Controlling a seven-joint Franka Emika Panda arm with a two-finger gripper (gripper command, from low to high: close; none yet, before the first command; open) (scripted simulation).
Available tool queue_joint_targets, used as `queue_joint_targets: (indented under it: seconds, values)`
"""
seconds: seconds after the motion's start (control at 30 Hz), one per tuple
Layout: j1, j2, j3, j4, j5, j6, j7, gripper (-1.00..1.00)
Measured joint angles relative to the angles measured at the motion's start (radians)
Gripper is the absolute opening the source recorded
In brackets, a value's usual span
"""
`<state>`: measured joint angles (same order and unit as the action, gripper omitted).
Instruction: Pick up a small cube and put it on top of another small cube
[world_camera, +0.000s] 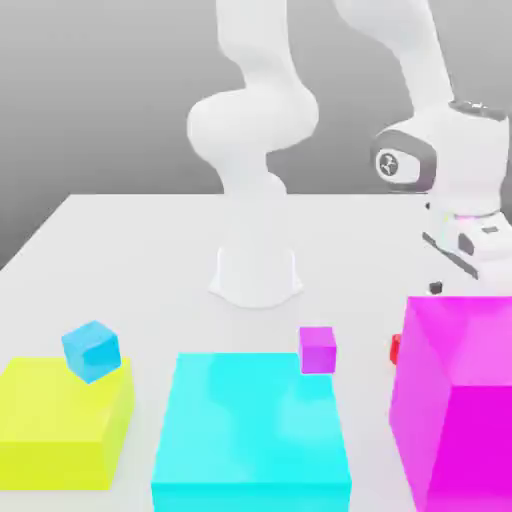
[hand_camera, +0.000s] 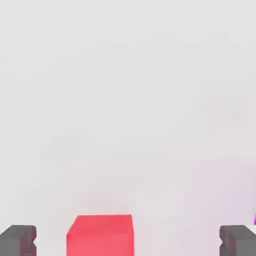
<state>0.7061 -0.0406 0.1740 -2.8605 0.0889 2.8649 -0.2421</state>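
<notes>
The small red cube (world_camera: 395, 349) rests on the white table, mostly hidden behind the big magenta block (world_camera: 460, 400) in the exterior view. My gripper (world_camera: 440, 288) hangs above and behind that block, one dark fingertip (world_camera: 435, 288) showing over its top edge. In the hand view the red cube (hand_camera: 100, 235) lies below and between my gripper's (hand_camera: 127, 242) two dark fingertips (hand_camera: 17, 240), which stand wide apart and touch nothing. The gripper is open and holds nothing.
A small purple cube (world_camera: 317, 349) sits at the back edge of the big cyan block (world_camera: 250, 430). A small blue cube (world_camera: 91, 350) rests tilted on the big yellow block (world_camera: 60, 420). The arm's white base (world_camera: 256, 270) stands mid-table.
</notes>
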Motion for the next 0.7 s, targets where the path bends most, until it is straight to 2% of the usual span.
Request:
queue_joint_targets:
  seconds: [0.23,0.37,0.57,0.6,0.7]
  values:
    - [-0.054,0.065,-0.022,-0.041,-0.116,0.068,0.053,0.00]
    - [-0.028,0.149,-0.065,-0.023,-0.200,0.136,0.108,0.00]
    - [0.059,0.284,-0.158,-0.003,-0.238,0.245,0.144,0.00]
    - [0.070,0.304,-0.167,-0.001,-0.238,0.262,0.146,-1.00]
    - [0.070,0.304,-0.167,-0.001,-0.238,0.261,0.147,-1.00]
